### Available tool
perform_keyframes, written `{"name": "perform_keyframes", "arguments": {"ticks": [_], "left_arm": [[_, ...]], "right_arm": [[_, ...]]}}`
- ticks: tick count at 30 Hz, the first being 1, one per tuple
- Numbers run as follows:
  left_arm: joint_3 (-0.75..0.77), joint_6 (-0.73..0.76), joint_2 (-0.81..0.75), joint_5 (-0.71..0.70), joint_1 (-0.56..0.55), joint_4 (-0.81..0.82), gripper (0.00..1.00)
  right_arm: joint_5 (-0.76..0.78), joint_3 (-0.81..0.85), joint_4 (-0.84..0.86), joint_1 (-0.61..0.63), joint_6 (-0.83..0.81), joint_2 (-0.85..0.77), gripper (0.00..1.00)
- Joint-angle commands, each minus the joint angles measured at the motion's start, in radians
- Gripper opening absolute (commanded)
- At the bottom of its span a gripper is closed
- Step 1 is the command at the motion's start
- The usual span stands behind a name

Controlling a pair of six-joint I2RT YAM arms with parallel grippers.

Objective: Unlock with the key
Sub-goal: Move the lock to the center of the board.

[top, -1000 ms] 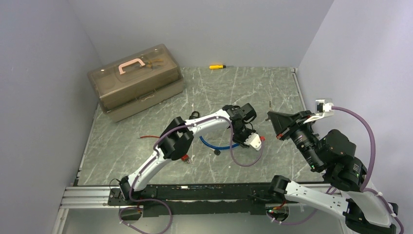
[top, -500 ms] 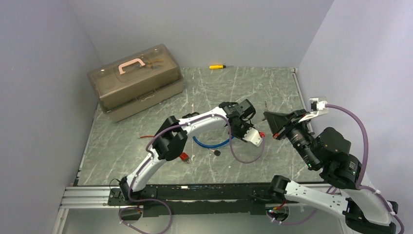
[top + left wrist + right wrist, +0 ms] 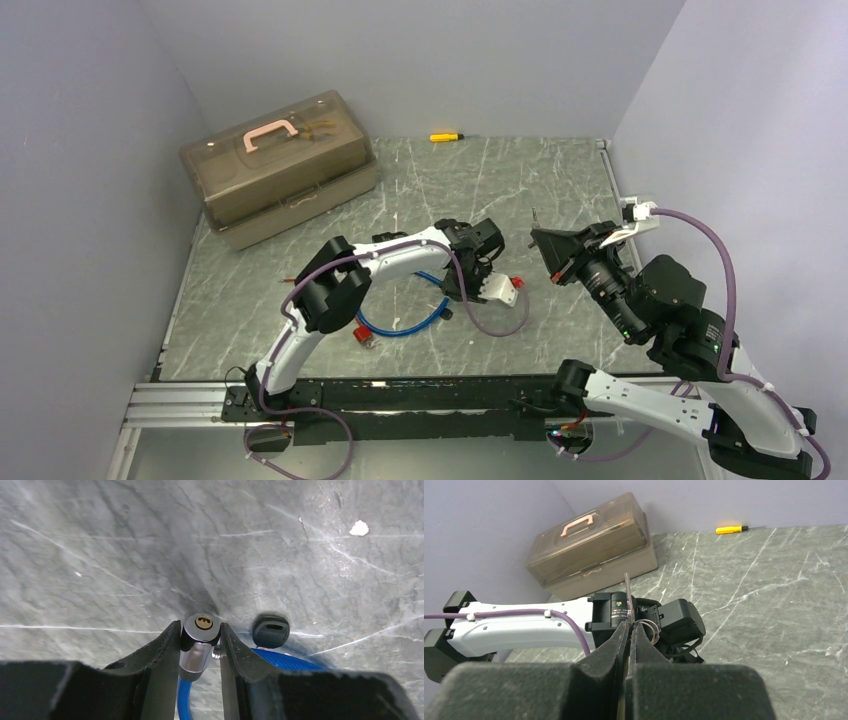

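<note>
In the top view, my left arm (image 3: 400, 255) stretches from its base toward 2 o'clock, with the wrist bent down. The left gripper (image 3: 199, 635) presses both sides of the lock cylinder (image 3: 202, 623). The right gripper (image 3: 628, 630) is raised and points to 10 o'clock, its jaws tight on the key (image 3: 626, 587).
</note>
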Motion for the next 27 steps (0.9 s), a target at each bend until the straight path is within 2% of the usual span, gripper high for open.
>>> {"name": "perform_keyframes", "arguments": {"ticks": [1,3,6,8,9,10,15,22,27], "left_arm": [[0.0,-0.078,-0.013,0.025,0.018,0.003,0.31],[0.011,-0.101,0.0,0.053,0.033,0.002,0.42],[0.035,-0.113,0.002,0.139,0.07,-0.02,0.75],[0.045,-0.101,-0.011,0.196,0.096,-0.046,0.79],[0.031,-0.089,-0.025,0.222,0.11,-0.051,0.95],[0.013,-0.071,-0.043,0.249,0.126,-0.055,0.99],[-0.107,0.02,-0.122,0.273,0.171,-0.024,0.99],[-0.129,0.096,-0.068,0.209,0.196,0.03,0.83],[-0.183,0.104,-0.063,0.173,0.194,0.133,0.73]], "right_arm": [[-0.016,0.024,0.049,0.0,0.001,0.007,0.0],[-0.014,0.024,0.048,0.0,-0.002,0.01,0.0],[-0.007,0.029,0.043,-0.001,-0.008,0.016,0.0],[-0.001,0.03,0.042,0.001,-0.014,0.018,0.0],[0.003,0.032,0.041,0.0,-0.017,0.017,0.0],[0.006,0.034,0.04,0.0,-0.021,0.019,0.0],[0.009,0.037,0.044,0.001,-0.032,0.022,0.0],[0.009,0.042,0.042,0.0,-0.027,0.015,0.0],[0.01,0.049,0.043,0.0,-0.024,0.009,0.0]]}}
